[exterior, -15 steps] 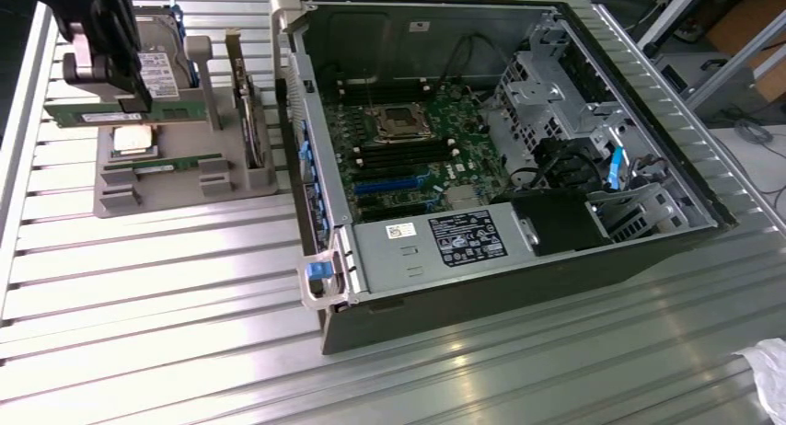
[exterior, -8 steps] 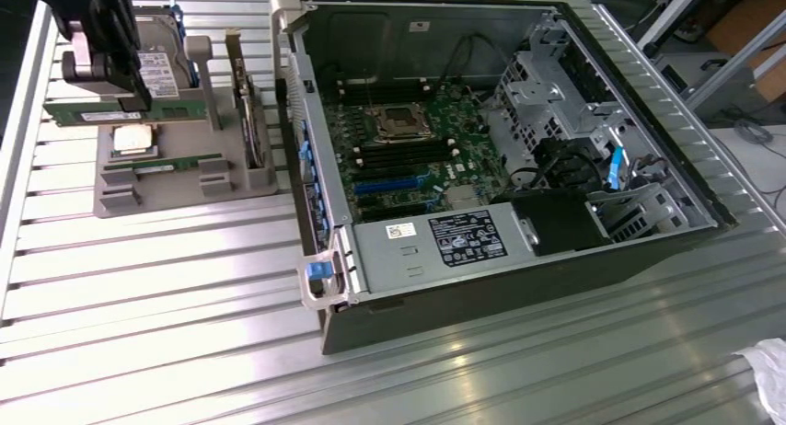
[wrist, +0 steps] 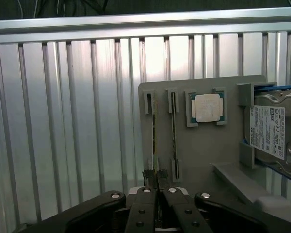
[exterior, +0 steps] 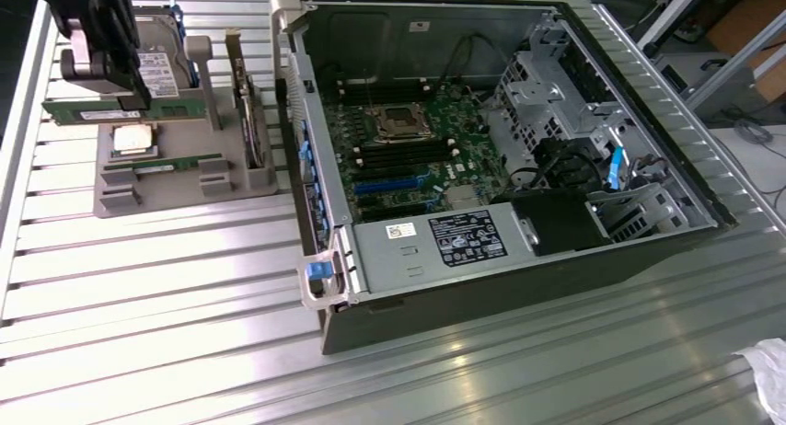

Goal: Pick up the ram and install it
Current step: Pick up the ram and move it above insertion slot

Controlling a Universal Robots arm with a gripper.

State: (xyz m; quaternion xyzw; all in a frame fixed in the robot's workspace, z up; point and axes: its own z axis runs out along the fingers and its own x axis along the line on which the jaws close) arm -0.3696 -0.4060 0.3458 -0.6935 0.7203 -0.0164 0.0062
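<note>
The ram [exterior: 86, 110] is a long green stick with a white label. It hangs level just above the grey holder tray [exterior: 184, 181] at the exterior view's left. My gripper [exterior: 121, 92] is shut on its upper edge near the middle. In the wrist view the ram [wrist: 154, 136] appears edge-on, running away from my gripper [wrist: 156, 174], slightly off the outer slot of the tray [wrist: 203, 145]. A second green stick [exterior: 154, 165] [wrist: 173, 136] lies in the neighbouring slot.
On the tray are a square silver processor [exterior: 132, 140] [wrist: 207, 107] and a hard drive [exterior: 160, 48] [wrist: 269, 131]. The open computer case [exterior: 368, 287] lies at the exterior view's right, its motherboard [exterior: 411, 181] and dark memory slots [exterior: 406, 154] exposed. The ribbed metal table [exterior: 160, 296] surrounds everything.
</note>
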